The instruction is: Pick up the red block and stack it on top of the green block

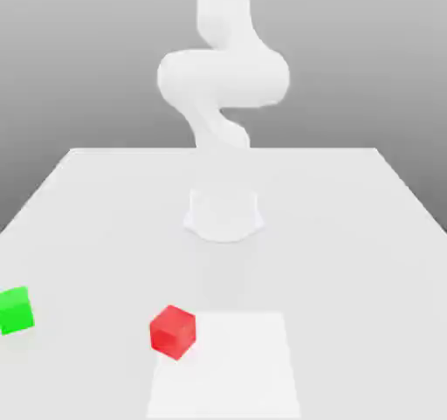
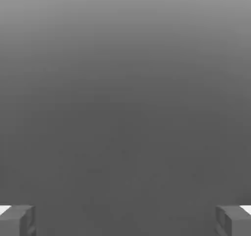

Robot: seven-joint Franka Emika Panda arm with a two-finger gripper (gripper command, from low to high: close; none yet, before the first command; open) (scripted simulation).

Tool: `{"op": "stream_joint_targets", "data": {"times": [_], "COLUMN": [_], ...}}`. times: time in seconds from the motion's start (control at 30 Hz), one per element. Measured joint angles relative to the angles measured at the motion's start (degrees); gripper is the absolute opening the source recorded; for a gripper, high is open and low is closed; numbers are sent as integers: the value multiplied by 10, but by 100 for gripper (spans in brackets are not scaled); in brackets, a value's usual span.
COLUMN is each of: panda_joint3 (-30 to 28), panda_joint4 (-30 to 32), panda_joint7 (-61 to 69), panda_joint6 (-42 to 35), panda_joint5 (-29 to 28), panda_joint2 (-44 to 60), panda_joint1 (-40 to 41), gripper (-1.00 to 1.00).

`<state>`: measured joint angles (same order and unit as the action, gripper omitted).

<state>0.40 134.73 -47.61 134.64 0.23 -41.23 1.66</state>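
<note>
The red block [image 1: 173, 331] rests on the white table [image 1: 349, 235] near the front, slightly toward the exterior view's left. Further toward that side, at the picture's edge, the green block [image 1: 16, 311] also sits on the table, well apart from the red one. In the hand view my gripper [image 2: 125, 220] is open, its two grey fingertips [image 2: 17, 220] standing far apart with nothing between them. Beyond the fingers there is plain grey background and neither block. The arm's white links [image 1: 223, 78] rise above its base at the table's middle.
The arm's round base [image 1: 223, 215] stands mid-table behind the blocks. A paler square patch [image 1: 231, 366] marks the table surface just beside the red block, toward the exterior view's right.
</note>
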Motion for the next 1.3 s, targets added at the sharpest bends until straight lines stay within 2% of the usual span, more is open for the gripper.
{"op": "stream_joint_targets", "data": {"times": [0.6, 0.83, 0.87, 1.1, 1.3], "panda_joint3": [-12, -10, -9, -8, -9], "panda_joint4": [234, 234, 232, 232, 248], "panda_joint7": [-163, -168, -167, -169, -172], "panda_joint6": [234, 352, 366, 368, 273], "panda_joint5": [-5, 5, 5, 4, -1], "panda_joint2": [384, 529, 545, 547, 437], "panda_joint1": [87, 91, 92, 93, 94], "gripper": [0, 0, -100, -100, -100]}}
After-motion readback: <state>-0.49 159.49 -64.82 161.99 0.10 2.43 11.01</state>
